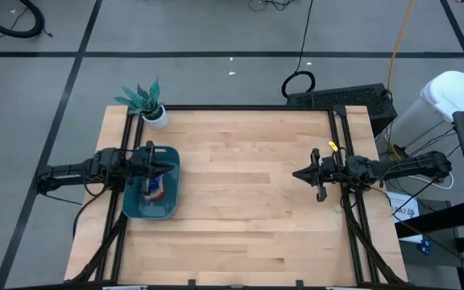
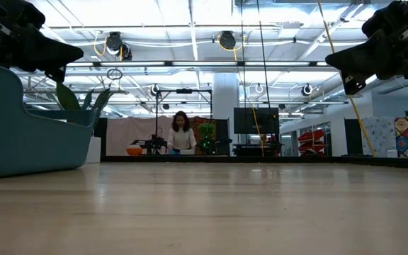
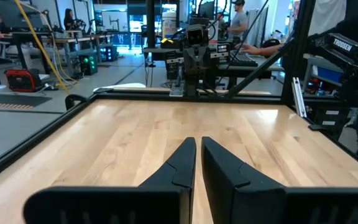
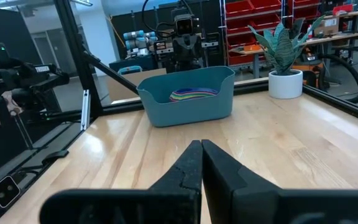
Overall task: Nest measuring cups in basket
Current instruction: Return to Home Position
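The dark teal basket [image 1: 167,211] stands flat on the table near its left edge and also shows in the right wrist view [image 4: 188,102]. Inside it lie the measuring cups [image 4: 194,94], stacked together with their coloured rims showing [image 1: 153,190]. My left gripper [image 1: 170,169] hangs level above the basket, pointing toward the table's right. Its fingers [image 3: 198,146] are drawn together to a thin slit with nothing between them. My right gripper [image 1: 296,173] hangs level over the table's right side, pointing left. It is shut [image 4: 201,144] on nothing.
A small white pot with a teal plant [image 1: 147,103] stands at the table's far left corner, just beyond the basket. A black frame rail [image 1: 240,107] runs around the table. Bare wood [image 1: 240,185] lies between the two grippers. A person [image 2: 181,134] shows far off in the room.
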